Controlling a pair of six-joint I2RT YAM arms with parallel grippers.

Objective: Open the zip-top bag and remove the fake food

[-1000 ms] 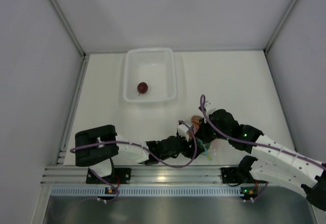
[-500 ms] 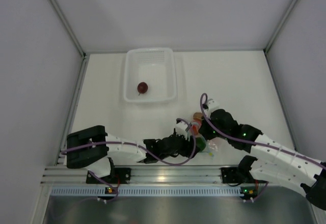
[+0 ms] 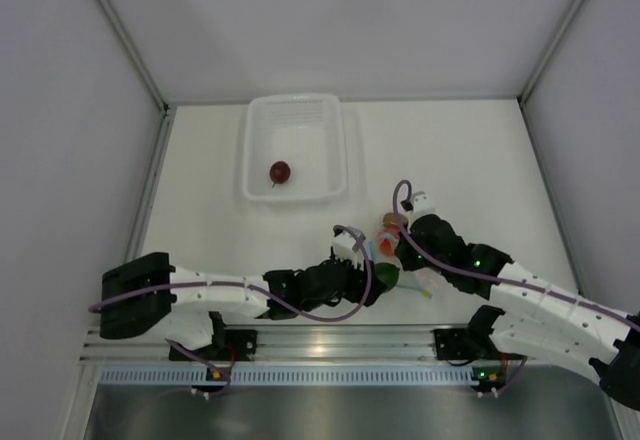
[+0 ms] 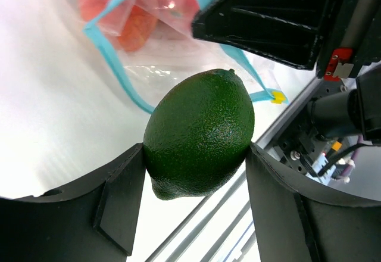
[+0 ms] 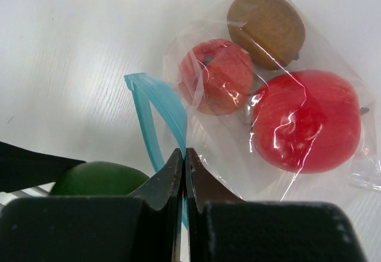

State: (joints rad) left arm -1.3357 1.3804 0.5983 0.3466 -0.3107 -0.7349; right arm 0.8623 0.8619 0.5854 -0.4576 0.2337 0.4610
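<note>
We find the left pincer (image 4: 195, 155) clamping the green fruit (image 4: 199, 125), the right pincer (image 5: 183, 155) closed on the bag (image 5: 220, 140); carry level.

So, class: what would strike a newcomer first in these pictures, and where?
A green fruit fills the left wrist view, clamped in the left jaws near the table's front edge. Beside it, the right jaws pinch the teal zip strip of the zip-top bag, with a red fruit, an orange fruit and a brown fruit inside. Farther back, a white tub holds one dark maroon fruit.
</note>
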